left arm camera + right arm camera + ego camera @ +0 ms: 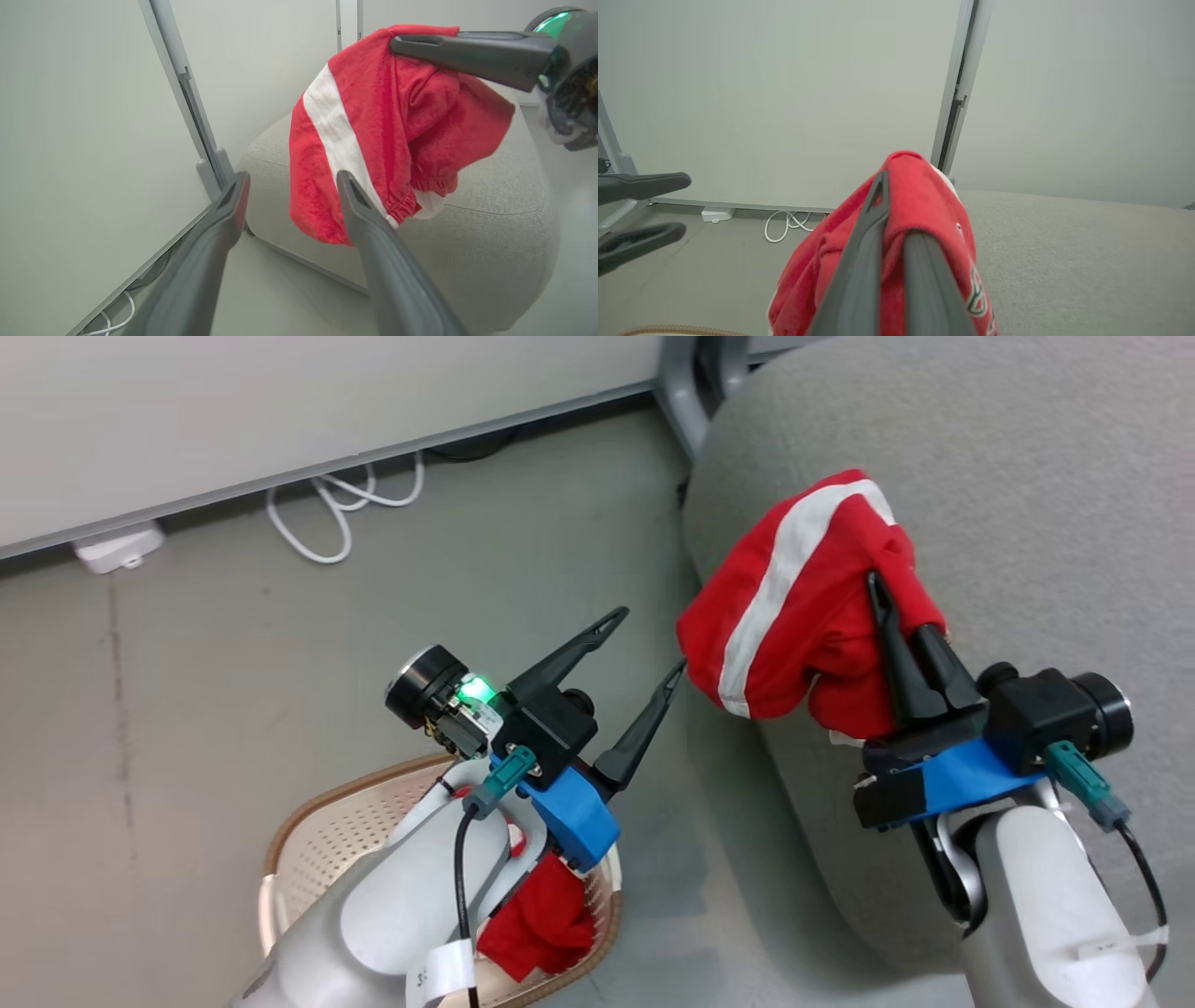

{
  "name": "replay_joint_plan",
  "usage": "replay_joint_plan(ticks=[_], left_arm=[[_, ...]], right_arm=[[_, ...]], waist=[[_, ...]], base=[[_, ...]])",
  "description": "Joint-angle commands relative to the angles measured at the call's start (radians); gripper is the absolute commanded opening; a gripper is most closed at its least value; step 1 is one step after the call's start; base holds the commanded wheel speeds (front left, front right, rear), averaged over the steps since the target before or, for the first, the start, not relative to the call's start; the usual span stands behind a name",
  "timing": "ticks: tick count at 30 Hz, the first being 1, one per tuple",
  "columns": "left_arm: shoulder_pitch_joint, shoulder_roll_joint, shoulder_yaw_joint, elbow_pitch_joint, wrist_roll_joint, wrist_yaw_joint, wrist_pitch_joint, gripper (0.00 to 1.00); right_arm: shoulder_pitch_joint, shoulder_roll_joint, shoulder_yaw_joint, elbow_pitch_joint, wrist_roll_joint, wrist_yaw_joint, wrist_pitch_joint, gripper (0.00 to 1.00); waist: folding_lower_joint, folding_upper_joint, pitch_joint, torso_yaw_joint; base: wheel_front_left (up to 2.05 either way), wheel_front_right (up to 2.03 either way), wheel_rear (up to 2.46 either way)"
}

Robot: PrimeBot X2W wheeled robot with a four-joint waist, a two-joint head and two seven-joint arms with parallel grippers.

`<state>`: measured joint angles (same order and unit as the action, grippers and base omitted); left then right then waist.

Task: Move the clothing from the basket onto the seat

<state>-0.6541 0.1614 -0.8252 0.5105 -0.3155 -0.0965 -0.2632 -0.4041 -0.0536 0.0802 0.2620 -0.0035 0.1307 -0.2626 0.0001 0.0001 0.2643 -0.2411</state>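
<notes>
Red garment held at the seat's corner, one more lying in the basket

At the lower left the basket (308,840) is seen on the floor, with a second red garment (546,919) bunched inside and partly hidden by the left forearm. Above it the left gripper (651,638) is held with its fingers spread wide and nothing between them, one tip just beside the hanging cloth. Further right, the striped red garment (794,607) is pinched between the pressed-together fingers of the right gripper (894,616). It is hung over the rounded corner of the seat (1027,476), part of it past the edge and above the floor. If it is released here, it is likely to be pulled off the curved corner by its overhanging weight — and the cloth could be snagged by the nearby left fingertip if either arm is swung.
</notes>
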Motion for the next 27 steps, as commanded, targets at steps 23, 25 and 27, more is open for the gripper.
replay_joint_plan(ticks=[23,25,27], left_arm=[[-0.030,-0.010,-0.046,-0.010,0.009,-0.011,-0.002,1.00],[-0.038,-0.005,-0.043,-0.015,0.011,-0.009,-0.002,1.00],[-0.055,0.001,-0.042,-0.022,0.018,-0.010,-0.002,1.00]], right_arm=[[0.057,0.003,-0.107,-0.102,0.016,0.000,-0.004,0.00],[0.024,0.003,-0.125,-0.115,0.012,0.000,-0.004,0.00],[-0.027,-0.010,-0.153,-0.128,0.009,0.000,-0.004,0.00]], waist=[[-0.0001,-0.0001,0.061,-0.105],[-0.0001,-0.0001,0.082,-0.099],[-0.0001,-0.0001,0.111,-0.091]], base=[[0.00,0.00,0.00],[0.00,0.00,0.00],[0.00,0.00,0.00]])
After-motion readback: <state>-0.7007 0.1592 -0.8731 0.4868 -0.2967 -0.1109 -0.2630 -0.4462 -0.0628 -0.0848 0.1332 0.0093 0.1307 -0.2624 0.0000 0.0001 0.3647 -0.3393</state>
